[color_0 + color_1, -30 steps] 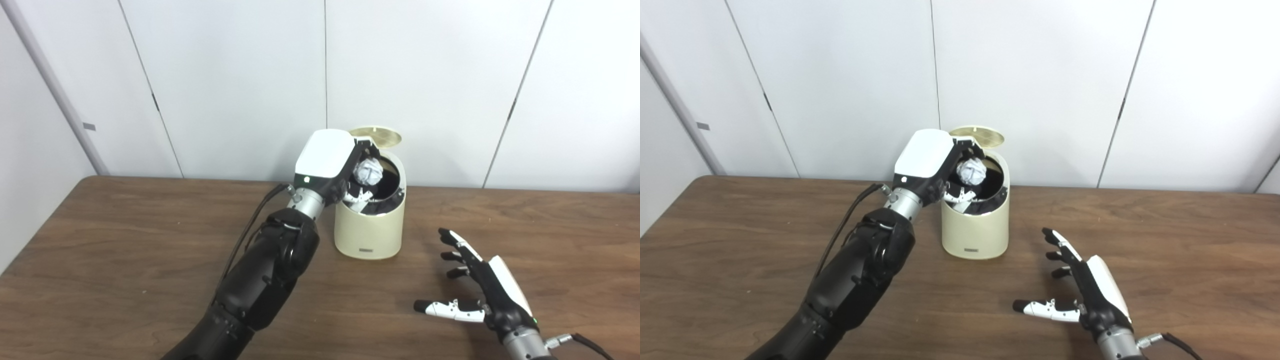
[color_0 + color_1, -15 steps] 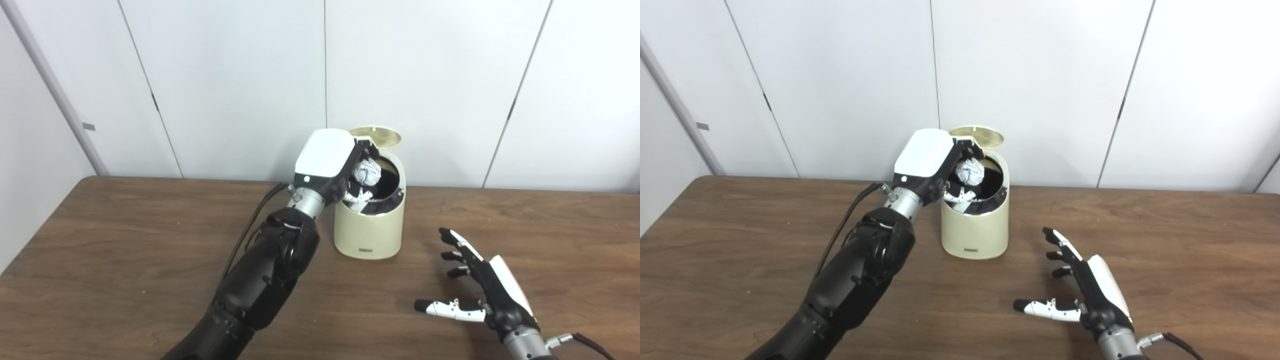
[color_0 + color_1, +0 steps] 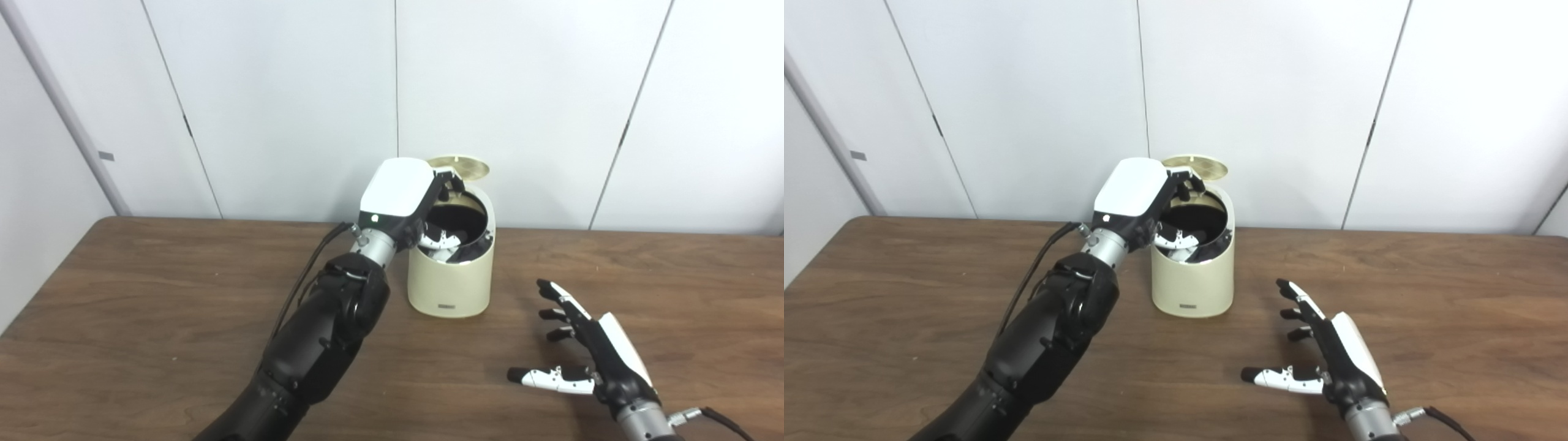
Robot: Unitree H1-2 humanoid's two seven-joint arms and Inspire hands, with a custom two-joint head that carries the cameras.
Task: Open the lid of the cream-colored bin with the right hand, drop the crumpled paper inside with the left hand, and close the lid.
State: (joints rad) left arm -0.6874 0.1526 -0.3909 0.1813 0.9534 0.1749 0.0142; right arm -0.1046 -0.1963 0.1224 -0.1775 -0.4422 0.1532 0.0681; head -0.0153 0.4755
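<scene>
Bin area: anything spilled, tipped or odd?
Nothing stands out. The bin stands upright on the table, lid up, no scraps around it. The left hand is over its mouth; the right hand is open.

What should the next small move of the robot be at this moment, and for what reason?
Probably draw the left hand up and back, away from the cream-colored bin. Its fingers sit apart over the dark opening and no crumpled paper shows in them. The lid stands raised behind, so it cannot come down while that hand is there. The right hand waits open beside the bin.
</scene>
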